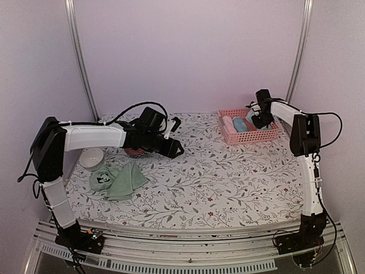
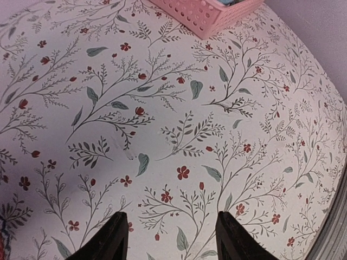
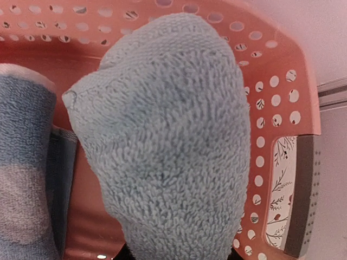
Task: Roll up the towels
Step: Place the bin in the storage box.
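1. Seeing the left gripper [image 2: 171, 234] hovering over the bare floral table [image 2: 162, 108], left of centre, aimed toward the pink basket [image 1: 254, 137].
2. Part open there, with only tablecloth pattern between the fingers [image 2: 116, 238]. Gripping nothing.
3. Seeing the right gripper [image 1: 261, 118] at the far right, above the right end of the basket.
4. Clamped on the light blue towel [image 3: 173, 135]. Reading that from terry bunching straight up out of the grip and filling most of the right wrist view. No sight of the fingers themselves behind the cloth.
5. Placing the light blue towel over the basket interior, gathered into a lump. Cannot tell whether touching the basket floor.
6. Placing the green towel [image 1: 122, 181] on the table at the near left, crumpled, panda print [image 1: 104, 178] facing up. Just beside the white bowl [image 1: 91, 160], below the left forearm, well apart from both grippers.
7. Spotting two rolls side by side in the left part of the basket: a whitish roll [image 1: 230, 124] and a blue roll [image 1: 240, 124]. Also a blue-and-white striped cloth [image 3: 19, 179] left of the held towel in the right wrist view.
8. Spotting a small reddish thing [image 1: 135, 152] on the table under the left wrist. Cannot identify.
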You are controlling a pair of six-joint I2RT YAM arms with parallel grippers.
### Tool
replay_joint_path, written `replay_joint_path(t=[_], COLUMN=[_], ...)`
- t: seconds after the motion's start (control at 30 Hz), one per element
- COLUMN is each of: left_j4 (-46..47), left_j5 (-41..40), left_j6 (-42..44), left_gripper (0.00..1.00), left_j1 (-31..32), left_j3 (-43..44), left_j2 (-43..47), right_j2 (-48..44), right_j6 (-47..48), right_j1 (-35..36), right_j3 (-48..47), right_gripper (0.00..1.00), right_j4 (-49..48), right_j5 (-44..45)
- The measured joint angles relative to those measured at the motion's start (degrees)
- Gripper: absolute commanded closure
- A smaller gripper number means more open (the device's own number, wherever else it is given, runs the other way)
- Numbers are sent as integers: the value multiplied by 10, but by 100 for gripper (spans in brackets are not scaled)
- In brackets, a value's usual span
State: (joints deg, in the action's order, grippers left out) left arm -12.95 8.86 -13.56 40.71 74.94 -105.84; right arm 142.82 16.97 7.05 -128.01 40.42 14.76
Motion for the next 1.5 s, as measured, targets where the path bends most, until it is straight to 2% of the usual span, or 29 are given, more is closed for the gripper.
replay_joint_path(t=[0.27,0.4,0.63,0.73,0.83,1.1,1.23,1.5], left_j4=[0,1,1,0,0,0,0,0], left_j5=[12,17,29,32,34,39,40,40], left_j6=[-3,-7,-12,-13,-13,-13,-12,-12], left_gripper=[43,43,43,43,43,43,43,43], left_j1=[-1,-2,-2,-2,-2,-2,-2,-3], left_j3=[0,0,0,0,0,0,0,0], left_j2=[0,-2,-19,-23,-23,-23,-23,-23], right_j2=[34,34,34,34,34,34,30,-13], right_j6=[0,-1,-8,-14,-20,-21,-16,4], right_j1=[1,4,16,19,21,20,16,3], right_j3=[-2,-9,-10,-10,-10,-10,-10,-2], right_gripper=[92,74,69,55,45,38,37,32], right_j4=[-12,-12,-8,-6,-1,9,15,41], right_j5=[22,16,-25,-45,-69,-94,-106,-167])
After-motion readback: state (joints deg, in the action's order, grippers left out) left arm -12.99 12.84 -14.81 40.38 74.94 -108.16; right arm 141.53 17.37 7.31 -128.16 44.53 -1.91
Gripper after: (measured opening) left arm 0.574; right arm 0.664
